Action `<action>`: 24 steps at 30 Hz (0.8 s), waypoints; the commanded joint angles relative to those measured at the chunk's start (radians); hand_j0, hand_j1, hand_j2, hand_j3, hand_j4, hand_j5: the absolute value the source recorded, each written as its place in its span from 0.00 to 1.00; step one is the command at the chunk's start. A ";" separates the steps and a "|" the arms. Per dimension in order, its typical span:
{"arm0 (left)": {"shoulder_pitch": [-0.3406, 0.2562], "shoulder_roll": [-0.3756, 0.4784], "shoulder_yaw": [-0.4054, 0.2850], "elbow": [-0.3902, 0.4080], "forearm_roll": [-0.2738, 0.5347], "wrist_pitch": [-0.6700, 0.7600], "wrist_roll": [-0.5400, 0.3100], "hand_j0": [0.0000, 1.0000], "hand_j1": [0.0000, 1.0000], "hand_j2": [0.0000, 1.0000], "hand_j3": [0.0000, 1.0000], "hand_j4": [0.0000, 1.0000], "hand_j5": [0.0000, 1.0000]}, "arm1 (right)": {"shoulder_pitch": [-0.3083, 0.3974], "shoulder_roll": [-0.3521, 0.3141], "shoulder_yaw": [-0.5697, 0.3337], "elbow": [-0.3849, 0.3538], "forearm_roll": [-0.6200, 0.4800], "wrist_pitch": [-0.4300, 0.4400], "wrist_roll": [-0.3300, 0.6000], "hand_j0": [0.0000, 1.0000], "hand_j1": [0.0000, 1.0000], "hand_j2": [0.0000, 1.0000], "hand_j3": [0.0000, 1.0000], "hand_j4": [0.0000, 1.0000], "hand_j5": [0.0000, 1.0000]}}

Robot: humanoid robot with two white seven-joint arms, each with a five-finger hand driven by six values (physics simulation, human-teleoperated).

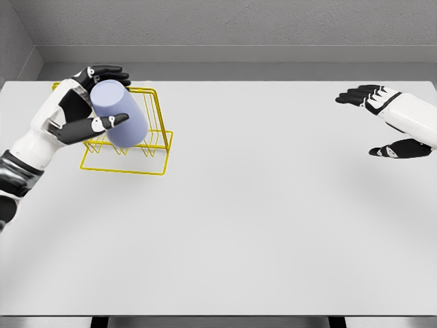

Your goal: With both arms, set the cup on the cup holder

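Cup (121,113): pale lavender cylinder, far left of the table, held up in front of the yellow rack; long axis tilted, top leaning far-left, base toward near-right; overlaps the wire frame in the picture, though whether touching it cannot be told.
Left hand (85,102): wrapped round the cup from its left side, dark fingers (108,71) curled over the top end, thumb (102,124) pressed across the near side; clearly the holding hand.
Cup holder (136,140): yellow wire rack standing on the table, directly behind and beneath the cup, with upright loops and a rectangular base frame reaching near-right.
Key relation: cup already at the rack, so only a short lowering seems left; judged to need the tilt matched to a prong or slot, which the cup itself hides.
Right hand (382,119): far right, well apart from cup and rack, fingers spread and loose, holding nothing; much the farther hand, so of no help without a long reach across.
Table (259,225): plain white top, bare between the two hands.
In the way: nothing loose near the rack; only the rack's own wires and the left thumb and fingers crowd the seating spot, a likely snag on release.
Stage: judged late, placement not yet finished.
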 commanded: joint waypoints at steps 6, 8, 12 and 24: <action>-0.035 -0.008 -0.001 0.001 -0.005 0.083 0.000 1.00 1.00 1.00 1.00 1.00 1.00 | 0.000 -0.001 0.000 -0.005 -0.007 0.003 -0.001 1.00 1.00 1.00 1.00 1.00 1.00; -0.041 -0.012 -0.001 0.002 -0.005 0.083 0.002 1.00 1.00 1.00 1.00 1.00 1.00 | 0.000 -0.001 0.000 -0.002 -0.007 0.003 -0.001 1.00 1.00 1.00 1.00 1.00 1.00; -0.049 -0.014 -0.002 -0.001 -0.008 0.083 0.000 1.00 1.00 1.00 1.00 1.00 1.00 | -0.002 -0.001 0.000 -0.001 -0.006 0.003 -0.001 1.00 1.00 1.00 1.00 1.00 1.00; -0.035 0.084 0.018 -0.047 -0.005 0.005 0.003 1.00 1.00 1.00 1.00 1.00 1.00 | -0.003 0.005 0.000 -0.004 -0.007 0.003 -0.001 1.00 1.00 1.00 1.00 1.00 1.00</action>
